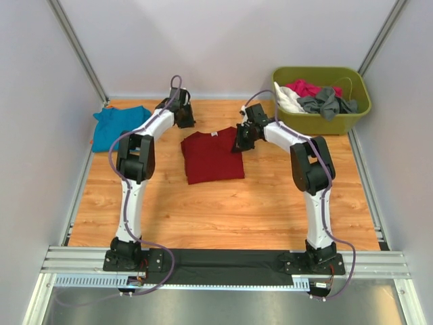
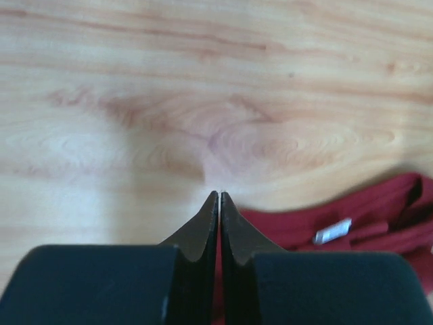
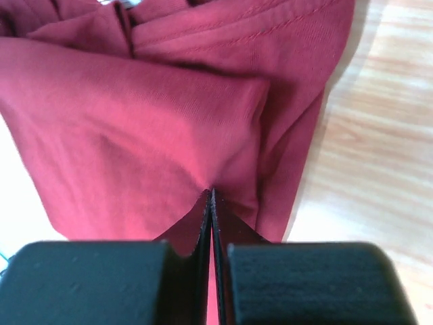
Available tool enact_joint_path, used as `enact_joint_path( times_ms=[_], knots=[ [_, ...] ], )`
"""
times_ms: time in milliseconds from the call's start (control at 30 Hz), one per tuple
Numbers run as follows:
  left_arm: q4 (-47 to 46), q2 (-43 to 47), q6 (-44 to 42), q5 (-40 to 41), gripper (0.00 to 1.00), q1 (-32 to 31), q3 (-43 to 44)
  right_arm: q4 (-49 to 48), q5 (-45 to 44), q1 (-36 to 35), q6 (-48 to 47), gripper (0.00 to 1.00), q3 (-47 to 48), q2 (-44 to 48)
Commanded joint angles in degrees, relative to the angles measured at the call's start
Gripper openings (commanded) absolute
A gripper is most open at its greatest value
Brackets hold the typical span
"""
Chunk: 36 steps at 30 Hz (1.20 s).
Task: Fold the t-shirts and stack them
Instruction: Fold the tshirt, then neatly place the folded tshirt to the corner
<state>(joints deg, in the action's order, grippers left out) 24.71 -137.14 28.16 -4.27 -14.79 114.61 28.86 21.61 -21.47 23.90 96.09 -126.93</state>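
- Nearest the arm bases, the table (image 1: 223, 217) is showing a broad band of bare wood, which is offering the easiest room for spreading or sliding cloth.
- Further in, the dark red shirt (image 1: 213, 159) is lying mid-table, partly folded into a rough rectangle with its collar end pointing away. Its white label (image 2: 331, 231) is showing at the neck.
- At the shirt's right edge, the right pincer (image 3: 211, 193) is standing fully closed with red cloth just below its tips, and it is seemingly pinching nothing.
- Just beyond the shirt's far left corner, the left pincer (image 2: 218, 196) is hovering over bare wood, jaws pressed together and gripping nothing that I can see.
- Judging by its wrinkles, the shirt is behaving as light, limp cloth. It is likely sagging from any single pinch, so edges and corners, taken two at once, are looking like the best holds.
- At the far left, the teal-blue shirt (image 1: 118, 125) is lying folded into a rough rectangle close to the side wall, leaving little room for reaching round it.
- At the far right corner, a green tub (image 1: 325, 123) is holding pink, white and grey garments, well apart from both shirts.
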Motion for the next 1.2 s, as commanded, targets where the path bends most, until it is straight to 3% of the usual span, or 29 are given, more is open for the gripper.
enact_joint_path(
  times_ms=[0, 67, 100, 133, 200, 267, 433, 500, 567, 633, 833, 1167],
  knots=[
    [5.15, 9.77, -5.22, -0.30, 0.09, 0.20, 0.46, 2.50, -2.79, -0.23, -0.61, 0.00, 1.89, 6.78],
    [7.79, 16.33, -5.31, 1.10, 0.22, 0.28, -3.75, 5.57, -4.28, -0.15, -1.31, 0.00, 6.72, 9.07],
    [8.16, 18.73, -4.88, 1.37, 0.37, 0.28, -5.95, 6.81, -4.64, -0.06, -1.66, 0.01, 8.57, 9.59],
    [8.42, 21.28, -4.35, 1.81, 0.43, 0.28, -8.32, 7.78, -5.08, -0.15, -2.01, 0.03, 11.11, 10.56],
    [9.13, 28.31, -2.68, 2.16, 0.60, 0.28, -15.62, 10.15, -5.96, -0.06, -2.80, 0.21, 12.62, 11.44],
    [9.48, 34.10, -1.28, 2.95, 0.69, 0.28, -22.54, 11.65, -5.96, 0.12, -3.77, 0.42, 13.15, 12.58],
    [7.82, 41.16, 2.50, -2.65, 0.82, 0.28, -34.52, 17.71, -8.59, 1.17, -5.71, 0.69, 11.05, 16.10],
    [4.39, 42.83, 4.17, -4.42, 0.94, 0.28, -40.58, 17.37, -8.69, 2.40, -5.71, 0.81, 7.98, 18.11],
    [0.19, 43.36, 6.11, -6.10, 0.96, 0.28, -44.01, 17.28, -8.60, 3.89, -5.71, 0.95, 6.22, 20.67],
    [-3.68, 43.28, 7.60, -6.62, 0.97, 0.20, -48.32, 17.72, -8.77, 4.94, -5.62, 1.00, 4.02, 22.60],
    [-12.66, 37.49, 7.61, -6.36, 0.96, 0.28, -50.71, 20.62, -9.74, 7.24, -6.41, 1.00, 1.99, 25.07],
    [-22.24, 29.30, 10.07, -7.50, 0.84, 0.28, -49.48, 21.59, -14.75, 7.41, -7.03, 1.00, -1.61, 28.67]
  ],
)
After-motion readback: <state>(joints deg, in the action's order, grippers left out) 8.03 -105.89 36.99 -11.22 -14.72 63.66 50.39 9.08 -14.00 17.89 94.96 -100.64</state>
